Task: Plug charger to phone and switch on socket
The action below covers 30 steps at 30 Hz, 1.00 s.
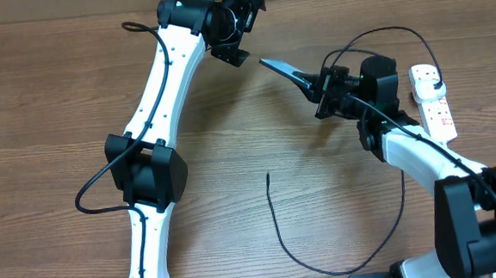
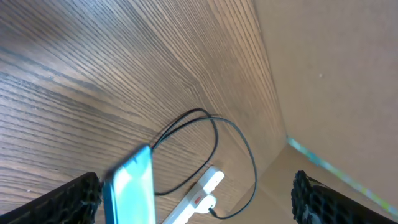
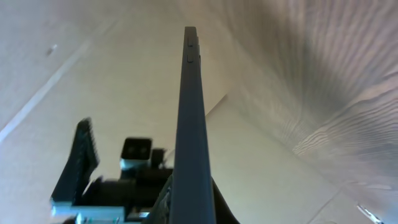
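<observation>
Right end effector (image 1: 318, 86): jaws together, clamped on one short end of the phone (image 1: 285, 71), which it holds clear of the desk (image 1: 55, 82) and turned on edge. Left end effector (image 1: 241, 27): fingers (image 2: 68, 199) wide apart, holding nothing, near the phone's free end. In the overhead view the phone's long axis runs from the right end effector up and to the left, so its free short end points at the left end effector. The right wrist view looks along one thin side with its buttons. The left wrist view catches the blue-teal screen. The port cannot be made out. The charger (image 1: 325, 270) lies slack on the desk, its plug tip (image 1: 268, 177) unheld and well apart from the phone. Its other end appears seated in the socket (image 1: 436, 110). Hazards: the phone is gripped at one end only, so a push on the free end may pivot or slip it. The open left fingers could knock that end on approach. The cable loops close by the right arm and may snag or drag the tip if that arm moves. The socket switch position cannot be read.
</observation>
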Each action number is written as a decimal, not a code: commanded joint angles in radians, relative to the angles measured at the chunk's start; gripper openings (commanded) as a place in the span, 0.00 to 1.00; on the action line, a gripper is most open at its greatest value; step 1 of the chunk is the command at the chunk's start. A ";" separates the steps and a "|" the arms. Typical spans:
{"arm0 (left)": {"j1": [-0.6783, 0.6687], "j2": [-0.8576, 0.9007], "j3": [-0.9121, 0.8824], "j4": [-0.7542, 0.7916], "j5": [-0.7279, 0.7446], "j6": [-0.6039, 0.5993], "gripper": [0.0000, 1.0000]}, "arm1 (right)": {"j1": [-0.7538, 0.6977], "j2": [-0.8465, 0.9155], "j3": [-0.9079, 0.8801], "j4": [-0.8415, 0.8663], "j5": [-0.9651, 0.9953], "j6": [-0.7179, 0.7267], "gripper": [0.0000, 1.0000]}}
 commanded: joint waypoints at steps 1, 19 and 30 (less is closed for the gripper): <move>0.001 -0.012 0.027 -0.002 0.013 0.091 1.00 | 0.003 0.051 0.021 0.000 -0.019 0.138 0.04; 0.012 -0.012 0.027 -0.048 0.009 0.178 1.00 | -0.015 0.073 0.047 0.126 -0.085 0.138 0.04; 0.035 -0.012 0.027 -0.047 0.038 0.177 1.00 | -0.018 0.073 0.047 0.401 -0.125 0.138 0.04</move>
